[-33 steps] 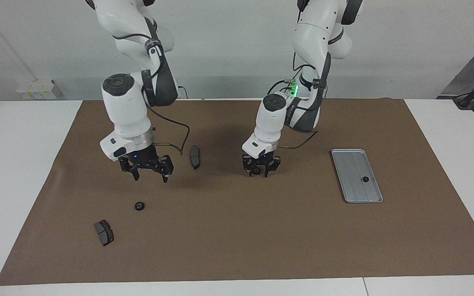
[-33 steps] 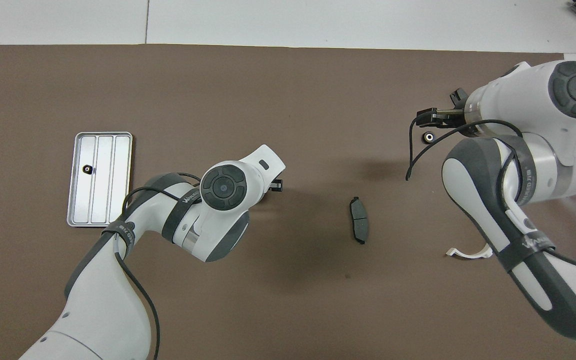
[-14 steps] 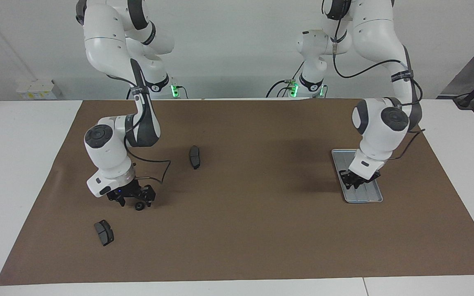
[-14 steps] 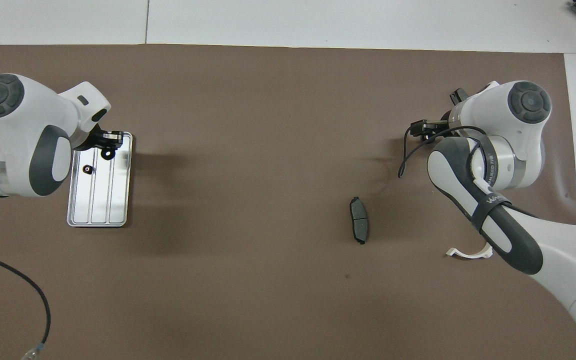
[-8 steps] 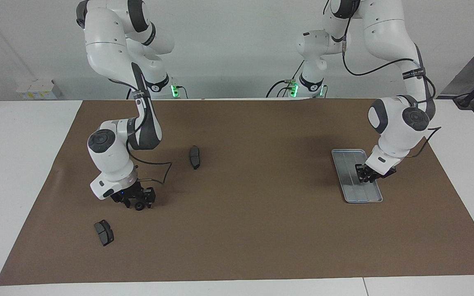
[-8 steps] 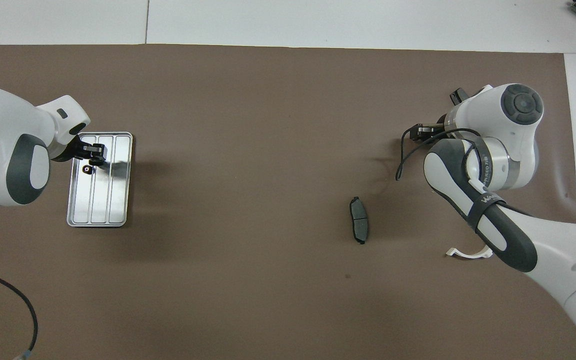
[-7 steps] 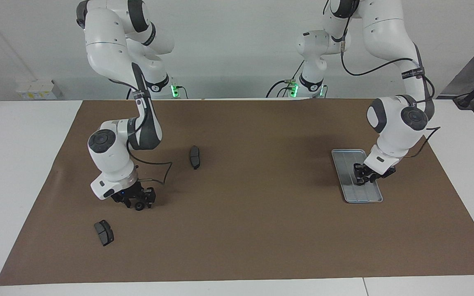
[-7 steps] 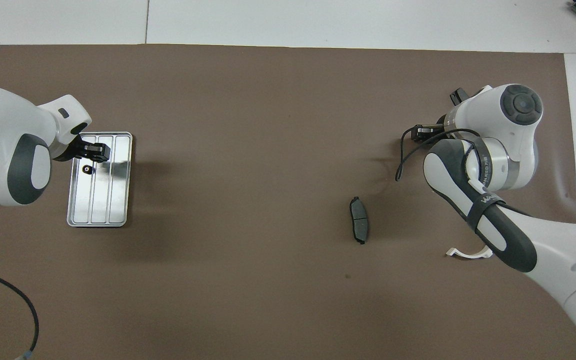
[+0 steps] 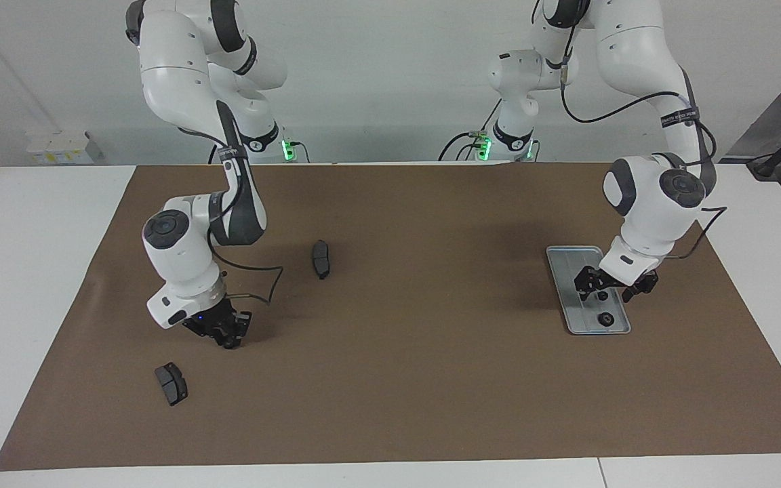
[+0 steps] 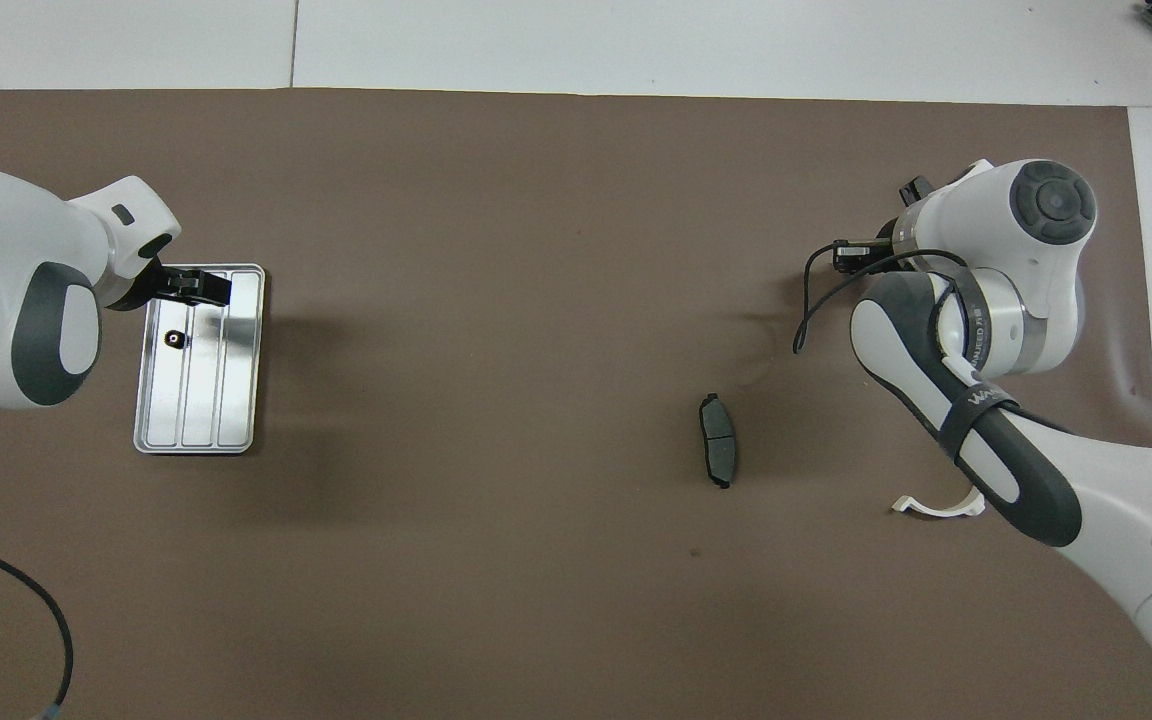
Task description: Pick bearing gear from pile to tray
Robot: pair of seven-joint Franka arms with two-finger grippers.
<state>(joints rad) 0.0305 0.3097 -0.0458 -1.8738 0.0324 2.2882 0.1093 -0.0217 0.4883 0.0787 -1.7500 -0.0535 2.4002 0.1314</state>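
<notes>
Toward the left arm's end of the table [image 9: 24, 305], the tray [image 9: 570, 271] carries two black rings [image 9: 606, 320]. The left claw [image 9: 609, 291] hangs over it with fingers spread apart, apparently having nothing more to hold. The right claw [image 9: 226, 337] is low among the pile's pieces [image 9: 171, 383], presumably after another ring. It is clamped, most likely on something.

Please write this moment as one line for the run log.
left gripper: open over tray | tray: two black rings inside | right gripper: down at mat

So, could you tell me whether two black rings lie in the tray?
Yes, one black ring and a second ring rest on the tray's floor.
</notes>
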